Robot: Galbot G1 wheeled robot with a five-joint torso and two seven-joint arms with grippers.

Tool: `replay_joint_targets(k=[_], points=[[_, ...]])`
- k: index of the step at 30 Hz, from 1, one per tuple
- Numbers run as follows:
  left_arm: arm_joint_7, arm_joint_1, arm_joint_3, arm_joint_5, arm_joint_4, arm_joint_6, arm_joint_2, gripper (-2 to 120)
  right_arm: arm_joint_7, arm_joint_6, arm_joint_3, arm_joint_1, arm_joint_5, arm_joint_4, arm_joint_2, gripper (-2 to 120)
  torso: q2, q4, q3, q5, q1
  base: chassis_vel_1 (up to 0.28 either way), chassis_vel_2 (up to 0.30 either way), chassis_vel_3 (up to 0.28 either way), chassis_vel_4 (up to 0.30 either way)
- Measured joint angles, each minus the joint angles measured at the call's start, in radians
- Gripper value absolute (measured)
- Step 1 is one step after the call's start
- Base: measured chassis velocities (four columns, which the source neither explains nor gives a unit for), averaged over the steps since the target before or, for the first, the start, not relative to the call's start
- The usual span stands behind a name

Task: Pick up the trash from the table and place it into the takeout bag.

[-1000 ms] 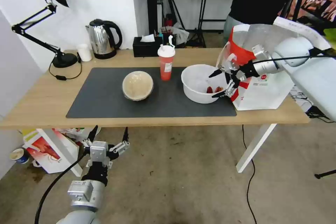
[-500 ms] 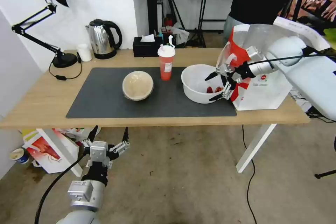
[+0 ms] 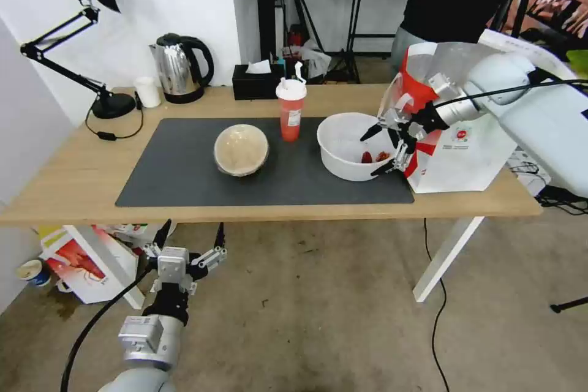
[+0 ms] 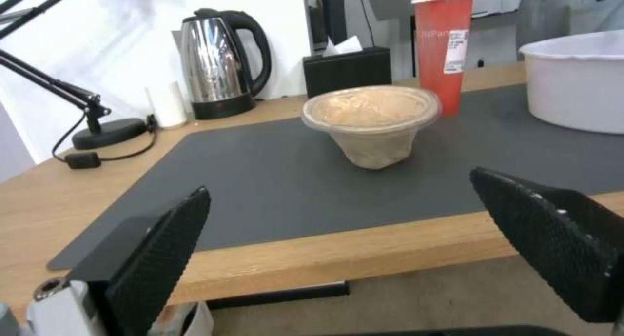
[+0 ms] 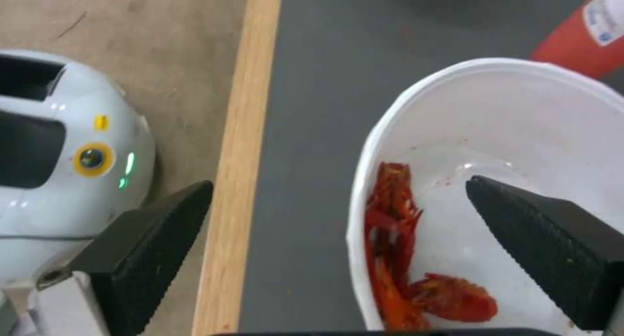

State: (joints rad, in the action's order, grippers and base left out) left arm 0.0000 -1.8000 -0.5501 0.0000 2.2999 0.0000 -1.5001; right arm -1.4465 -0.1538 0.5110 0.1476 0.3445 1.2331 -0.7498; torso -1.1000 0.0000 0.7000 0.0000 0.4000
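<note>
Spread over the light-wood table, a dark grey mat carries the white bowl of red scraps at its right end, just beside the takeout bag. The right gripper hangs wide open astride the bowl's near rim. A shallow pinch on that thin rim could tip the bowl and spill scraps. The left gripper waits open in front of the table edge, facing the tan lidded bowl and red cup.
</note>
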Motion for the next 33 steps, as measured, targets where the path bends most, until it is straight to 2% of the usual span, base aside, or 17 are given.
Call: replay_joint_targets(k=[33], points=[[0.0,0.0,0.0,0.0,0.0,0.0,0.0,100,-0.025,0.021,0.015,-0.028,-0.084,-0.043,-0.072,100,0.0,0.0,0.0,0.0001,0.0,0.0,0.0,0.0,0.0]])
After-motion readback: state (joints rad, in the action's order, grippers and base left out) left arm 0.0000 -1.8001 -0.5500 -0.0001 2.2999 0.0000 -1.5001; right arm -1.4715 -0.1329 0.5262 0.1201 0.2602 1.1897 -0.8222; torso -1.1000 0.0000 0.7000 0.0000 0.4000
